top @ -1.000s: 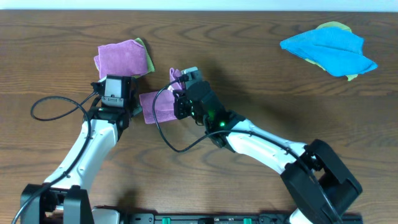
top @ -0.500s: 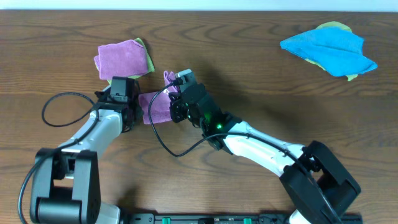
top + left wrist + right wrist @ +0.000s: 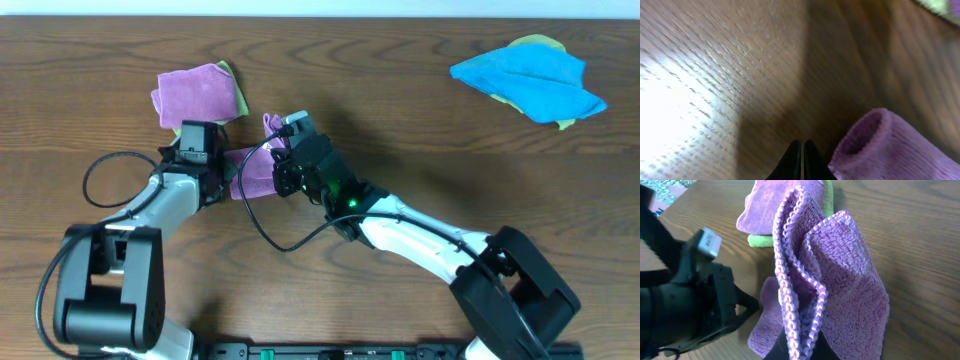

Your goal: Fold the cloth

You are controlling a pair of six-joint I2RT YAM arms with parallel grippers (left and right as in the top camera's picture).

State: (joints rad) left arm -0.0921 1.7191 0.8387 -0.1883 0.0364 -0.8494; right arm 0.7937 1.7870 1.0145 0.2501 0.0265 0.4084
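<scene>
We see the cloth (image 3: 256,176) left of centre in the overhead view, its bunched edge pinched in the right gripper (image 3: 799,352). The left gripper (image 3: 803,161) has its fingers pressed together, seemingly empty, just beside the cloth.

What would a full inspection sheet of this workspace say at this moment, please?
Surface: brown wood-grain table; no spills seen.
Job's things: purple cloth, bunched between the two arms.
Clutter: folded purple cloth lying on a yellow-green cloth; blue cloth at the far right.
Grippers: right claw shut on the purple cloth's gathered edges; left claw shut on nothing, beside a fold of it.
Cables: black loop beside the left arm; black cable crossing the purple cloth at the right arm.
Surroundings: a patterned, lettered item seen beyond the table.
</scene>
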